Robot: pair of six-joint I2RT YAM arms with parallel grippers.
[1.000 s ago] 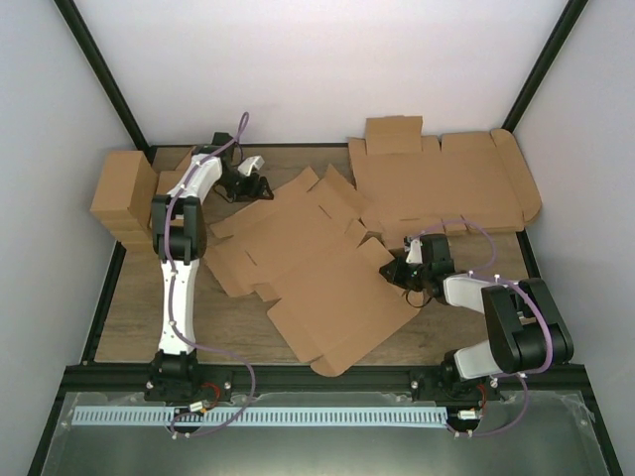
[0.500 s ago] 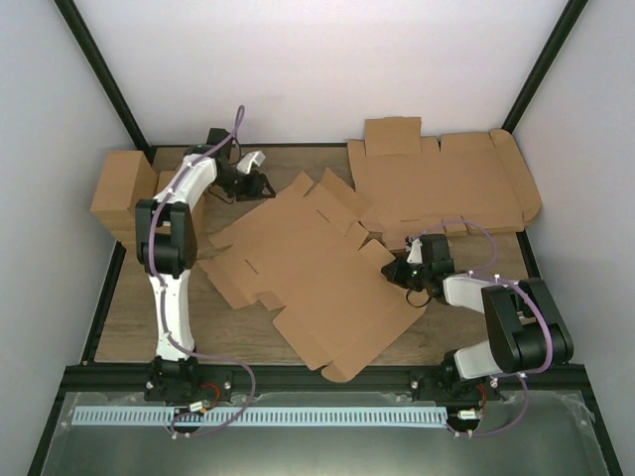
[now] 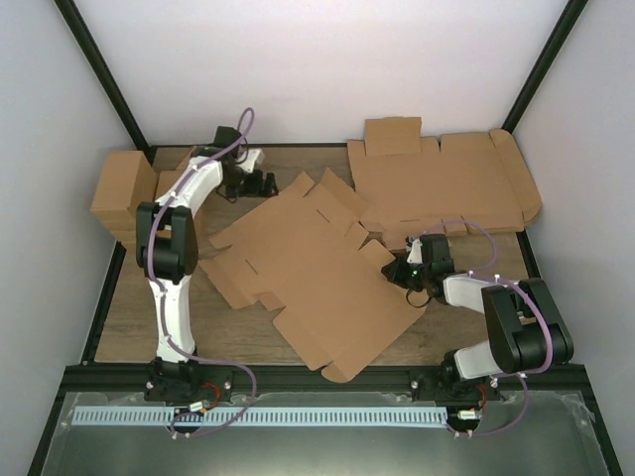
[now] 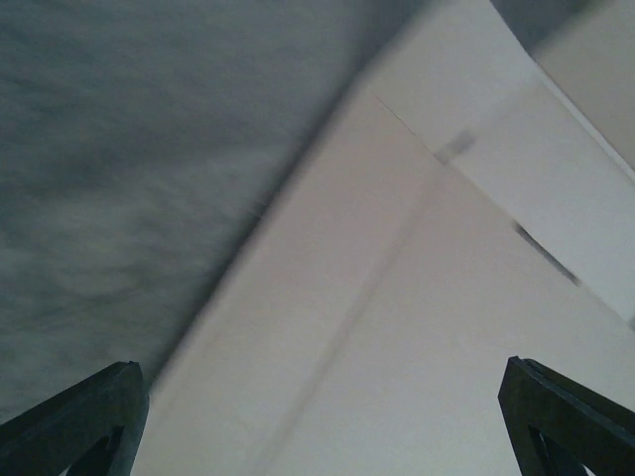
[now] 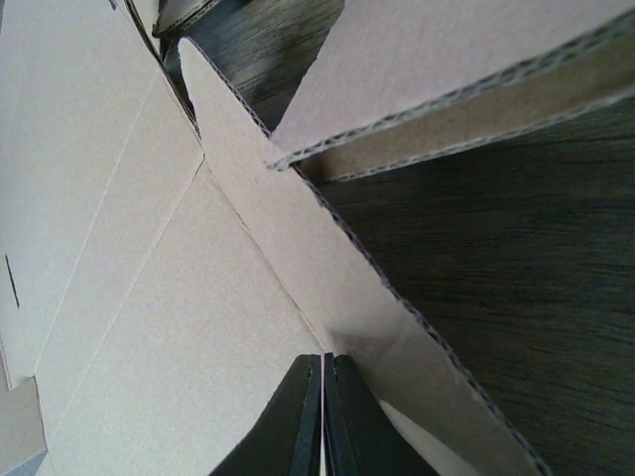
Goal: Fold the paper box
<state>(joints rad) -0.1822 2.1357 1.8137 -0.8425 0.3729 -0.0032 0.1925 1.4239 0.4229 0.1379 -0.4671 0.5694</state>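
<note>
Paper box: a plain brown cardboard die-cut sheet [image 3: 308, 273] with many flaps, tabs and slits. It lies unfolded and flat in the middle of the table, turned at an angle to the table's edges.
Table: dark wood-grain top [image 3: 129, 307], bare along the left side of the sheet.
Left gripper [image 3: 260, 184]: reaches to the far left corner of the paper box. In the wrist view its black fingers [image 4: 84, 416] stand wide apart at the two lower corners. The pale cardboard [image 4: 417, 317] shows blurred past them, and I cannot tell whether they touch it.
Right gripper [image 3: 397, 270]: low at the right edge of the paper box. In the wrist view its fingers [image 5: 298, 421] are pressed together over a creased panel [image 5: 149, 297], near the corrugated edge.
Wider sheet: a flat brown cardboard sheet with rounded end flaps [image 3: 446, 183], at the far right. Its near edge is just beside the paper box.
Cartons: folded brown cardboard cartons [image 3: 124, 193], stacked at the far left corner.
</note>
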